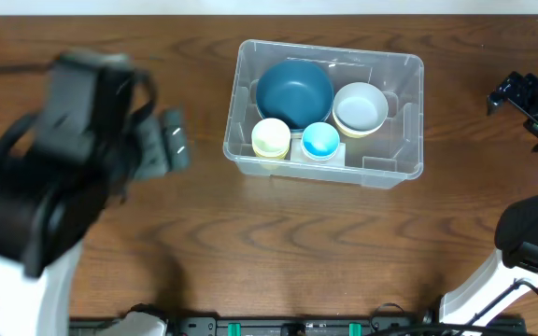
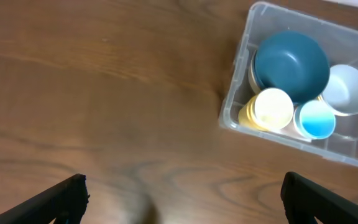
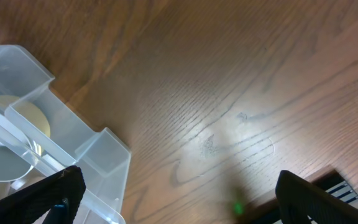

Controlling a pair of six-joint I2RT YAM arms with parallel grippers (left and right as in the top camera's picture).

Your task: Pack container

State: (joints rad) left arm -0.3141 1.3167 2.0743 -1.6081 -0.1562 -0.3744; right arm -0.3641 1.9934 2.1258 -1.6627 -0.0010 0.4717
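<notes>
The clear plastic container (image 1: 390,173) stands at the table's middle. It holds a dark teal bowl (image 1: 294,91), a white bowl (image 1: 360,108), a pale yellow cup (image 1: 271,137) and a light blue cup (image 1: 320,140). My left gripper (image 1: 176,140) hovers left of the container, open and empty. In the left wrist view the left gripper (image 2: 185,202) has bare wood between its fingers, with the container (image 2: 236,93) at the upper right. My right gripper (image 1: 510,95) is at the right edge, open. In the right wrist view the right gripper (image 3: 179,199) is empty beside the container's corner (image 3: 104,162).
The table's front edge carries a dark strip with green fittings (image 1: 297,327). The right arm's white base (image 1: 493,289) stands at the lower right corner. The left arm's bulky body (image 1: 54,177) covers the left side of the table.
</notes>
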